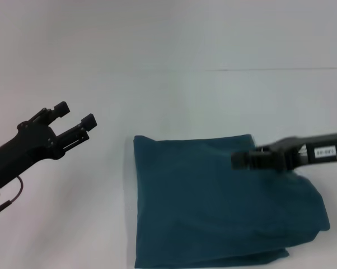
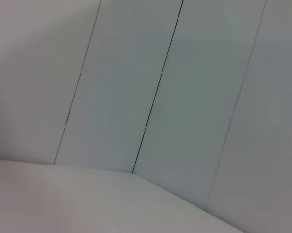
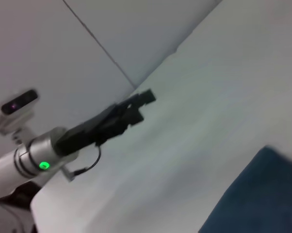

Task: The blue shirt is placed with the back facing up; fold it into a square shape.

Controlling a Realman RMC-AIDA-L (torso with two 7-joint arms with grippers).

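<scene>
The shirt [image 1: 213,207] fills the lower centre of the head view, already a rough rectangle on the table [image 1: 174,45], its lower right edge bulging loose. The right gripper [image 1: 238,161] hovers above it at right; whether its jaws are open or closed cannot be told. The left gripper [image 1: 76,120], mid-left, hangs open and empty. That slack edge could spring apart, spoiling the square

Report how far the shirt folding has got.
Mostly done: the blue shirt lies folded into a compact, roughly square block on the white table, its right edge still lumpy. Nothing is gripped: the left gripper hangs open, off to the shirt's left; the right gripper hovers above it. Left: neatening, perhaps.
</scene>
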